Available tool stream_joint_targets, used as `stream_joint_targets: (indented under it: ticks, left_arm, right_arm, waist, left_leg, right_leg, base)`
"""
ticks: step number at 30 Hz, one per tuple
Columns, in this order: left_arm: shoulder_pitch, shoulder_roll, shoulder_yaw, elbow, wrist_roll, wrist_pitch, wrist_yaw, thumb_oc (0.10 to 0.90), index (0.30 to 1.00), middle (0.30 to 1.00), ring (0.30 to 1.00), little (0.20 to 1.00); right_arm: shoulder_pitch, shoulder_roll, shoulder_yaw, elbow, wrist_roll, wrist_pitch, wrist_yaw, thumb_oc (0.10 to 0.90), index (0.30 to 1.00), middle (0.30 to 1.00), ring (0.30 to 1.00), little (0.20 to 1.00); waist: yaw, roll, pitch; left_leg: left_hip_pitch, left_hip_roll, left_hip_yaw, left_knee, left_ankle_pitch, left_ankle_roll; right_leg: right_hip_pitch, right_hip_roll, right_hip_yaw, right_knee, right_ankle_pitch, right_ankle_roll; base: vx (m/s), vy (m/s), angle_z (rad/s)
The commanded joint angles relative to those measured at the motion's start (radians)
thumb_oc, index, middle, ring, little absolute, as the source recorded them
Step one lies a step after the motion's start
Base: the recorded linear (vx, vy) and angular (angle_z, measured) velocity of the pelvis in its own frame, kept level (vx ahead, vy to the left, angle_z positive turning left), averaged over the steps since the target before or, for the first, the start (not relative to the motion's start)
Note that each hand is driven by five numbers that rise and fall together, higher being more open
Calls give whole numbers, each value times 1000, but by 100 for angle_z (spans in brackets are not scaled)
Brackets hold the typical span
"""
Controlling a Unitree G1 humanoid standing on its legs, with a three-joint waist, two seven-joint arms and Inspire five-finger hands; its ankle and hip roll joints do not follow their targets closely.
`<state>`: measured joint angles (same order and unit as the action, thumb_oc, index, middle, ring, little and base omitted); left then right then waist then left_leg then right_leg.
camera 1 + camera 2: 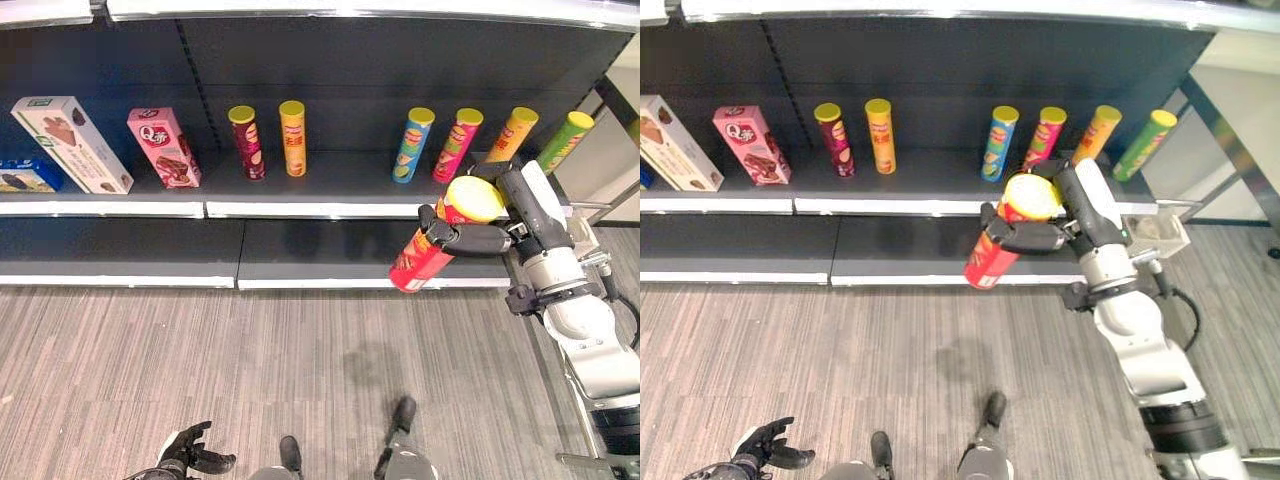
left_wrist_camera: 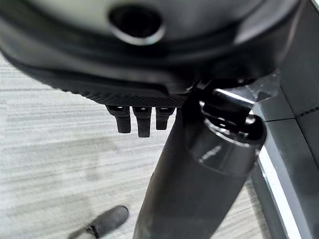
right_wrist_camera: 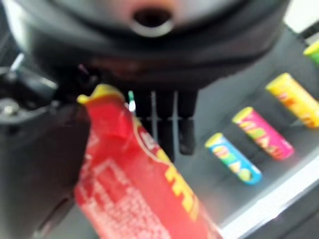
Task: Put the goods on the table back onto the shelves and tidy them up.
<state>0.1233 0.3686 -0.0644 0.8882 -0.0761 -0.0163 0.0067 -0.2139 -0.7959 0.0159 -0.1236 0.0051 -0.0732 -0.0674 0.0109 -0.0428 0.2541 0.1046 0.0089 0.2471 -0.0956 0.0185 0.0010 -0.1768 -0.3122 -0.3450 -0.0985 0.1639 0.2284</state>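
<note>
**Red can held up before the shelf row**

Nearest the robot, the left hand [image 1: 187,452] hangs low over the striped grey floor [image 1: 150,360], its fingers loosely spread and holding nothing.

Farther out, the right hand [image 1: 478,236] is raised in front of the shelving, fingers and thumb wrapped round a red can [image 1: 432,250] with a yellow lid. The can is tilted, its lid up toward the hand's wrist side and its base slanting down toward the robot's left, in front of the lower shelf [image 1: 330,260] without resting on it. The right wrist view shows the same red can [image 3: 144,194] pressed between the dark thumb and the row of fingers [image 3: 167,122].

Beyond the hand, the upper shelf [image 1: 330,190] carries the standing goods. On the right half, a blue can [image 1: 412,144], a pink can [image 1: 456,145], an orange-yellow can [image 1: 511,135] and a green can [image 1: 564,142] stand in a row, near one another but apart. Toward the middle stand a maroon can [image 1: 246,142] and an orange can [image 1: 292,137], just beside each other. Farther to the left are a pink box [image 1: 163,147], a large white box [image 1: 72,143] and, at the edge, a blue box [image 1: 25,176]
</note>
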Motion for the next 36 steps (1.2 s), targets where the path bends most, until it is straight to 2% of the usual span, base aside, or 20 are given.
stream_joint_targets:
  ticks: [1, 6, 7, 10, 12, 13, 15, 17, 18, 19, 20, 21, 22, 24, 25, 27, 30, 36]
  left_arm:
    - [29, 23, 4, -39, 11, -32, -1, 800, 900, 900, 900, 900]
    - [36, 4, -3, -39, -14, -28, -1, 800, 900, 900, 900, 900]
    - [37, -3, -1, -39, -34, -24, -3, 800, 900, 900, 900, 900]
    - [33, -18, -2, -51, -67, -18, -6, 800, 900, 900, 900, 900]
    - [29, -23, -12, -74, -86, -17, -6, 800, 900, 900, 900, 900]
    - [29, -24, -17, -87, -98, -17, -3, 800, 900, 900, 900, 900]
    - [27, -25, -24, -86, -100, -12, -7, 800, 900, 900, 900, 900]
    - [28, -27, -33, -71, -83, -12, -9, 800, 900, 900, 900, 900]
    - [28, -27, -33, -71, -83, -12, -9, 800, 900, 900, 900, 900]
    - [31, -27, -41, -43, -70, -13, -4, 800, 900, 900, 900, 900]
    - [29, -25, -43, -37, -69, -14, -2, 800, 900, 900, 900, 900]
    - [28, -25, -43, -36, -69, -14, -2, 800, 900, 900, 900, 900]
    - [37, -31, -32, 6, -60, -7, 3, 800, 900, 900, 900, 900]
    - [36, -29, -29, 22, -50, -13, 10, 800, 900, 900, 900, 900]
    - [45, -22, -28, 24, -37, -13, 10, 800, 900, 900, 900, 900]
    - [46, -18, -30, 29, -29, -14, 15, 800, 900, 900, 900, 900]
    - [34, 2, -24, 27, -32, -20, 39, 800, 900, 900, 900, 900]
    - [17, -4, -25, -8, -74, -25, 62, 800, 900, 900, 900, 900]
  right_arm:
    - [-145, -75, -64, -47, 22, -64, -44, 400, 300, 300, 300, 300]
    - [-176, -88, -32, -56, 48, -75, -34, 400, 300, 300, 300, 300]
    - [-182, -88, -14, -60, 55, -79, -27, 400, 300, 300, 300, 300]
    - [-193, -85, 8, -61, 47, -78, -24, 400, 300, 300, 300, 300]
    - [-197, -83, 17, -61, 44, -72, -22, 400, 300, 300, 300, 300]
    - [-210, -77, 30, -59, 43, -69, -22, 400, 300, 300, 300, 300]
    - [-222, -75, 45, -52, 46, -64, -21, 400, 300, 300, 300, 300]
    - [-241, -69, 62, -37, 51, -65, -26, 400, 300, 300, 300, 300]
    - [-242, -69, 62, -37, 51, -65, -26, 400, 300, 300, 300, 300]
    - [-263, -61, 84, -12, 56, -69, -36, 400, 300, 300, 300, 300]
    - [-267, -55, 88, -2, 55, -71, -46, 400, 300, 300, 300, 300]
    - [-268, -56, 89, -2, 55, -72, -47, 400, 300, 300, 300, 300]
    - [-271, -26, 98, -13, 21, -62, -49, 400, 300, 300, 300, 300]
    - [-272, -11, 101, -20, 13, -64, -49, 400, 300, 300, 300, 300]
    - [-280, 12, 108, -37, 3, -61, -49, 400, 300, 300, 300, 300]
    - [-293, 27, 119, -38, -2, -60, -50, 400, 300, 300, 300, 300]
    - [-313, 75, 138, -36, -31, -52, -67, 400, 300, 300, 300, 300]
    - [-335, 145, 137, -19, -93, -32, -132, 400, 300, 300, 300, 300]
  waist:
    - [52, -15, -68]
    - [54, -11, -85]
    - [54, -12, -84]
    - [60, -11, -68]
    - [76, -9, -43]
    - [91, -10, -26]
    - [100, -13, -22]
    - [109, -7, -28]
    - [109, -7, -28]
    - [137, 8, -29]
    - [150, 15, -29]
    - [150, 15, -28]
    - [147, 41, -65]
    - [149, 38, -69]
    - [148, 33, -73]
    - [153, 29, -71]
    - [163, 18, -63]
    - [170, 19, -51]
  left_leg:
    - [-10, 56, -61, 9, -67, -72]
    - [-7, 125, -77, 34, -78, -106]
    - [-31, 161, -88, 110, -104, -121]
    - [-111, 192, -111, 307, -128, -145]
    - [-196, 205, -144, 480, -75, -157]
    - [-250, 193, -164, 525, -55, -154]
    - [-283, 174, -158, 451, -82, -138]
    - [-293, 179, -155, 332, -40, -137]
    - [-292, 179, -155, 331, -39, -137]
    - [-338, 187, -199, 172, 61, -147]
    - [-352, 184, -219, 103, 89, -160]
    - [-346, 184, -218, 94, 94, -160]
    - [-300, 175, -238, 14, 116, -164]
    - [-282, 157, -235, 27, 113, -153]
    - [-268, 132, -233, 54, 89, -131]
    - [-261, 126, -222, 65, 79, -122]
    - [-244, 101, -176, 81, 50, -89]
    - [-240, 90, -150, 48, 58, -80]
  right_leg:
    - [56, 37, 7, 20, 42, -4]
    - [87, 88, -10, 26, -3, -29]
    - [100, 113, -18, 35, -41, -52]
    - [145, 137, -47, 35, -90, -92]
    - [179, 149, -69, 34, -119, -120]
    - [205, 158, -81, 27, -140, -132]
    - [215, 155, -82, 21, -149, -126]
    - [225, 156, -79, 15, -156, -114]
    - [226, 156, -78, 15, -156, -114]
    - [240, 166, -64, 11, -178, -107]
    - [252, 171, -58, 11, -193, -106]
    - [253, 172, -57, 11, -193, -107]
    - [270, 172, -42, 11, -198, -95]
    - [277, 157, -25, 15, -196, -89]
    - [274, 132, 7, 38, -191, -85]
    - [268, 118, 22, 52, -186, -81]
    - [234, 75, 44, 75, -161, -58]
    - [203, 53, 32, 77, -135, -43]
  base:
    - [258, -280, 44]
    - [172, -217, 13]
    - [252, -347, 1]
    - [159, -249, 29]
    - [101, -169, 32]
    - [122, -88, 27]
    - [157, 6, 19]
    - [153, 93, 9]
    - [214, 179, 3]
    - [231, 182, 2]
    - [233, 179, -8]
    - [348, 242, -38]
    - [266, 191, -48]
    - [255, 253, -50]
    - [181, 233, -57]
    - [114, 180, -79]
    - [69, 192, -33]
    - [13, 63, -2]
